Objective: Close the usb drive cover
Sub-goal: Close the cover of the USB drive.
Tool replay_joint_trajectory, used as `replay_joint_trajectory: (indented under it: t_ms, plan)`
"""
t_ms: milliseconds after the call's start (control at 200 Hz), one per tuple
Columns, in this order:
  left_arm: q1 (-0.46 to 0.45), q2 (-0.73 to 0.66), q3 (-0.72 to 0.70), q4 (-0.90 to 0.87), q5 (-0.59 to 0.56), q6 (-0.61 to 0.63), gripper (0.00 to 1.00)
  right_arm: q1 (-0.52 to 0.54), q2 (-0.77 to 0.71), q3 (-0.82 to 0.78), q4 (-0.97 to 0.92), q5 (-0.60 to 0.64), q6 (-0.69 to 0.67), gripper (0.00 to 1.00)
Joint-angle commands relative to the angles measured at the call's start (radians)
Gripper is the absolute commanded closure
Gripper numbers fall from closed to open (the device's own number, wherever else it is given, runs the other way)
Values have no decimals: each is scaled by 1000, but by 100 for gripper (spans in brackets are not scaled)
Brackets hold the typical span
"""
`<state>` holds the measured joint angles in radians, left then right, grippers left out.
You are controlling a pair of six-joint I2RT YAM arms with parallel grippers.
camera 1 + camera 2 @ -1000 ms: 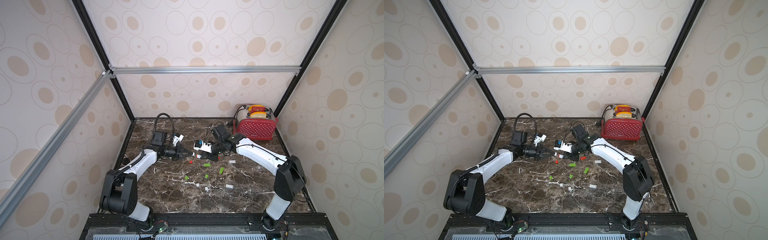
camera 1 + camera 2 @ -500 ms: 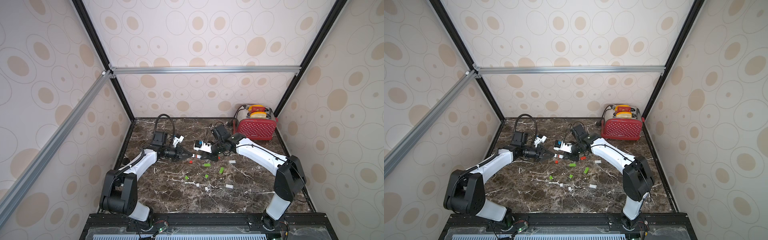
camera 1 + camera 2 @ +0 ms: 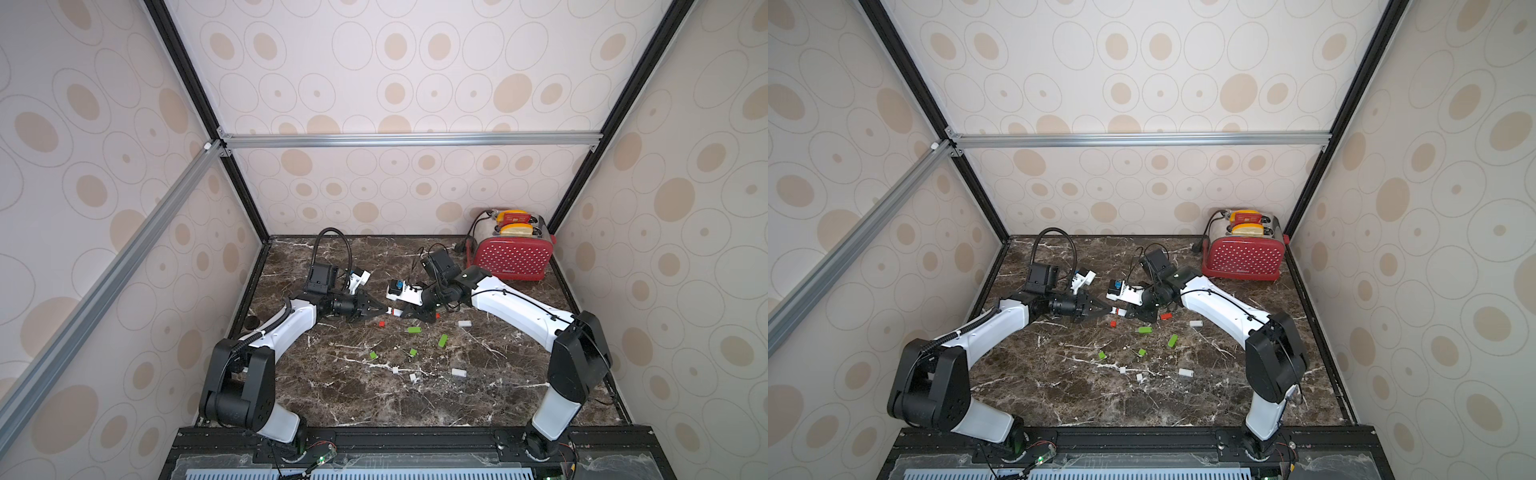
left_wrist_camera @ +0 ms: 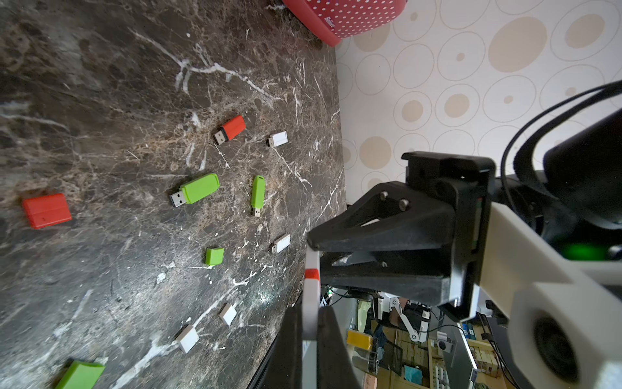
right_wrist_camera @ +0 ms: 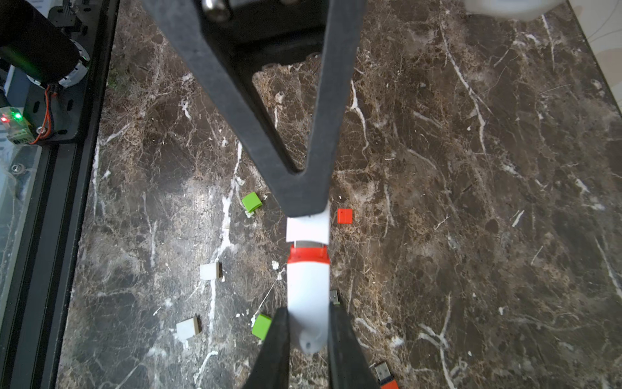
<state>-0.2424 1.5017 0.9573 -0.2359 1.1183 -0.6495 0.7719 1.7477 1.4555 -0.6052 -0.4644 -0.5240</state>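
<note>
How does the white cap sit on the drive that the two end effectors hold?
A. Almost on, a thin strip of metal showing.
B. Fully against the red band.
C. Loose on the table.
A: in the right wrist view a thin metal strip shows between the cap, in the left end effector, and the red band of the drive, in the right end effector.

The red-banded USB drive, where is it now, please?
In both top views the USB drive is held between the left end effector and right end effector, left of the red toaster.
</note>
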Motion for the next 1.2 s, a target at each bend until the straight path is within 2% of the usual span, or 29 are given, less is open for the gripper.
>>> replay_joint_trajectory:
  t_ms: [0, 145, 381, 551, 626, 821, 992, 1112, 1192]
  plan:
    - [-18, 8, 5, 78, -6, -50, 100, 38, -36, -1, 62, 12, 11, 95]
    - [-31, 9, 2, 83, -14, -41, 100, 52, -75, -57, 199, 21, 41, 96]
    - [-35, -2, -12, 91, -19, -27, 100, 53, -64, -27, 233, -54, 68, 97]
    - [-37, 11, -15, 147, 0, -72, 100, 53, -60, -32, 278, -116, 90, 97]
    - [-40, 14, -11, 151, 1, -84, 100, 54, -60, -37, 268, -104, 64, 97]
    - [-18, -25, 43, 22, -6, 12, 45, 2, -37, -20, 72, -4, -78, 98]
    - [108, -89, 40, -1, -21, 15, 26, -99, -49, -47, 53, 14, -88, 97]
    - [152, -139, 44, -78, -46, 104, 2, -156, 4, 0, 27, 71, -121, 99]
    - [163, -161, 48, -146, -69, 201, 1, -180, 59, 30, 31, 142, -158, 100]
